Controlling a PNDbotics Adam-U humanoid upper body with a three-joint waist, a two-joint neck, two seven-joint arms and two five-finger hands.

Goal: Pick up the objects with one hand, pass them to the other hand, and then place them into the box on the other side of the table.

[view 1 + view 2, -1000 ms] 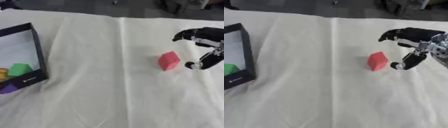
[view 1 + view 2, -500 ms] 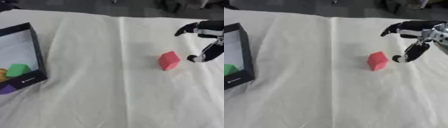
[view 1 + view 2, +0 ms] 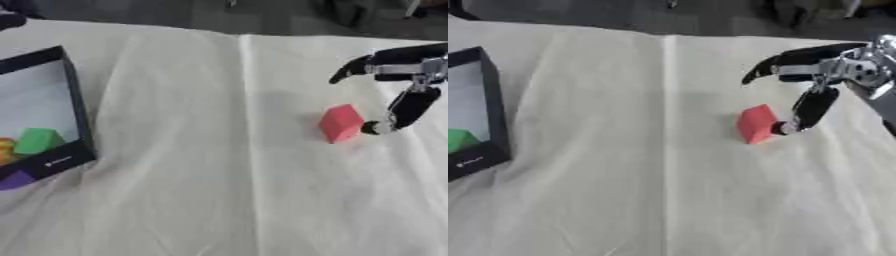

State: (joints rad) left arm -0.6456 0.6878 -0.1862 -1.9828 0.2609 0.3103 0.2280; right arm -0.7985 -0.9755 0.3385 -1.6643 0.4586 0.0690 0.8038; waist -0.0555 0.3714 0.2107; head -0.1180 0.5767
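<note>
A red block point(image 3: 340, 123) lies on the white cloth, right of the table's middle. My right hand point(image 3: 826, 76) hovers over it from the right, open, fingers spread above the block and the thumb tip hanging just beside its right face. Nothing is held. At the left edge stands a black box point(image 3: 72, 100) with a white inside. A green block point(image 3: 37, 140) and something orange lie in it; something purple lies outside, against its front wall. My left hand is barely visible at the top left edge.
White cloth point(image 3: 210, 200) covers the whole table, with creases running across it. Dark floor and dark shapes lie beyond the far edge point(image 3: 262, 15). Bare cloth stretches between the box and the red block.
My right hand rose and pulled right half a second ago, and now has come back left with its thumb close beside the red block. The block has not moved.
</note>
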